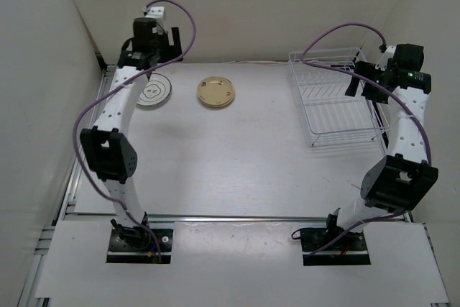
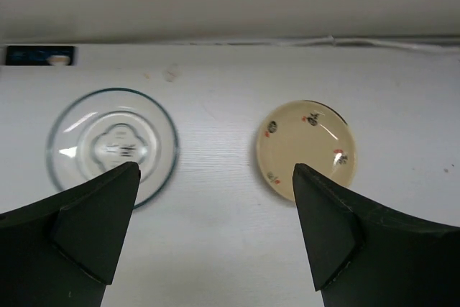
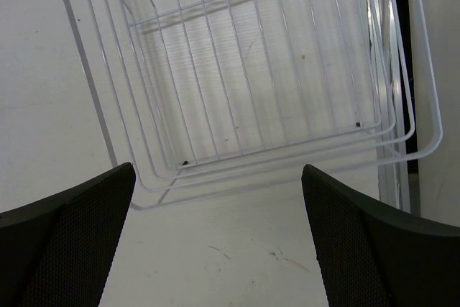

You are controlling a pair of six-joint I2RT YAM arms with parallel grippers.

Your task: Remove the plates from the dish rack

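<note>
Two plates lie flat on the white table at the back left. One is white with a thin dark ring (image 1: pixel 153 92) (image 2: pixel 111 145); to its right is a tan-yellow one with small marks (image 1: pixel 215 92) (image 2: pixel 307 150). My left gripper (image 1: pixel 149 70) (image 2: pixel 215 235) hovers open over the near edge of the ringed plate, holding nothing. The white wire dish rack (image 1: pixel 334 98) (image 3: pixel 251 84) stands at the back right, and no plate shows in it. My right gripper (image 1: pixel 357 78) (image 3: pixel 218 235) is open and empty just outside the rack's wall.
White walls close in the table at the left, back and right. A thin cable (image 2: pixel 374 41) runs along the back edge and a small dark object lies on the table there. A metal rail (image 1: pixel 237 217) borders the near edge.
</note>
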